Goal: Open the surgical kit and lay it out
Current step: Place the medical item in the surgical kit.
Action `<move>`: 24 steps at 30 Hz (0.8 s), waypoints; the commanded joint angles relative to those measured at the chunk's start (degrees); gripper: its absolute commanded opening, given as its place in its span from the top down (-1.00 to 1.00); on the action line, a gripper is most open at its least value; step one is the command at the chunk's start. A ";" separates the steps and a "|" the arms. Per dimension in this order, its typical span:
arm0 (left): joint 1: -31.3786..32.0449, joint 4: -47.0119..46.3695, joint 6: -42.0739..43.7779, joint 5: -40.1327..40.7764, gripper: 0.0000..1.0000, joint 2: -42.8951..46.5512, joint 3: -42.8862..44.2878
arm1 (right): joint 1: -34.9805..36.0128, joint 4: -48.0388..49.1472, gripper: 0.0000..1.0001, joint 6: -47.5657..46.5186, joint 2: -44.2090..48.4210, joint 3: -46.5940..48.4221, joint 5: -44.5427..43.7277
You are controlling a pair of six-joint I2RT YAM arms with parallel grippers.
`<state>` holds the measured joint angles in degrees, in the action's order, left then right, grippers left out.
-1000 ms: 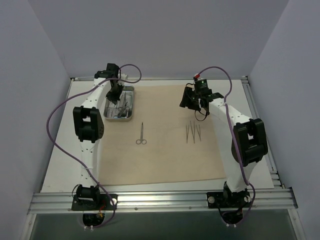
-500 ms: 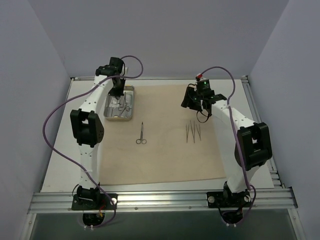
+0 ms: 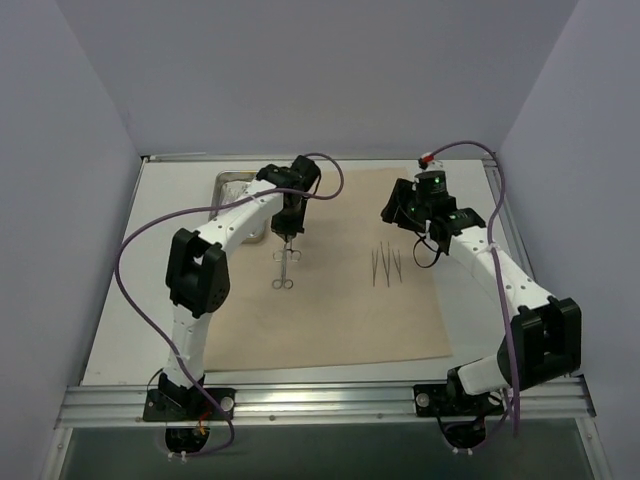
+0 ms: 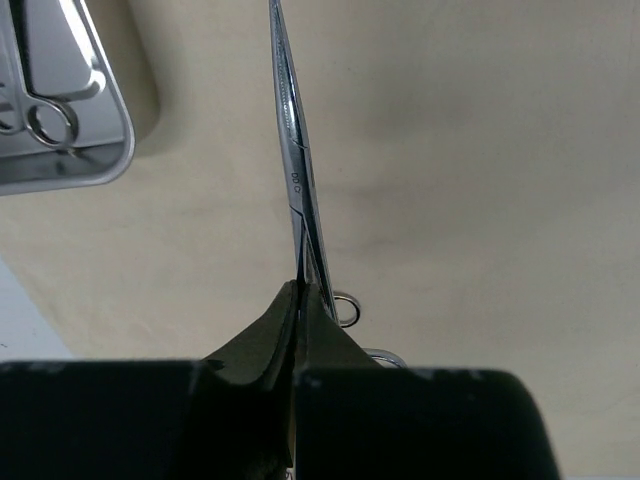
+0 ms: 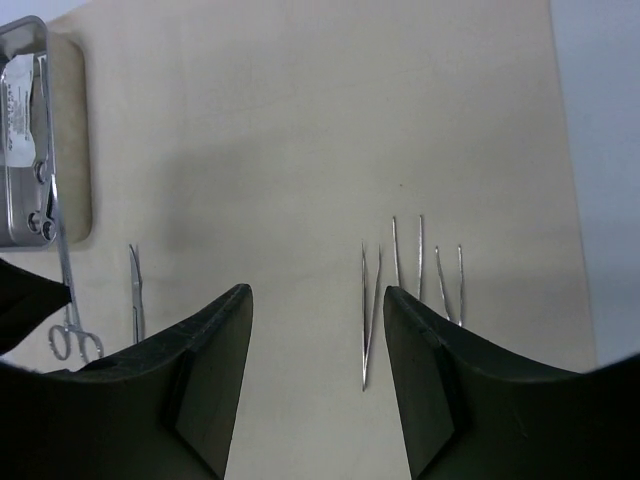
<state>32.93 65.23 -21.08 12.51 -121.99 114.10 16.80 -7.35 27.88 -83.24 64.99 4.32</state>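
The beige cloth point(image 3: 330, 310) lies spread flat on the table. My left gripper point(image 3: 289, 236) is shut on a steel scissor-handled instrument point(image 4: 294, 180) and holds it over the cloth, just right of the steel tray point(image 3: 230, 184). In the left wrist view the jaws point(image 4: 300, 292) pinch its shaft, ring handles point(image 4: 347, 308) beside them. One pair of scissors point(image 3: 283, 272) lies on the cloth below it. Three thin tweezers point(image 3: 385, 265) lie side by side right of centre. My right gripper point(image 5: 318, 330) is open and empty above the cloth, behind the tweezers point(image 5: 372, 310).
The tray point(image 5: 40, 130) holds a clear packet point(image 5: 20, 95) and at least one more ring-handled instrument point(image 4: 45, 115). Grey walls close in the table on three sides. A metal rail point(image 3: 320, 400) runs along the near edge.
My left gripper has left the tray and swung right over the cloth with the instrument in it. My right arm has shifted a little to the right.
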 commanded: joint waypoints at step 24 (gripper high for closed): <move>8.47 -2.13 -11.61 -3.11 0.95 -8.87 -2.66 | -0.71 -7.94 -0.03 3.32 16.88 -9.88 -5.81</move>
<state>40.58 63.94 -31.22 10.39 -131.28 109.84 16.47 -13.45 30.57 -69.01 55.99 1.23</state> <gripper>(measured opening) 0.034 0.514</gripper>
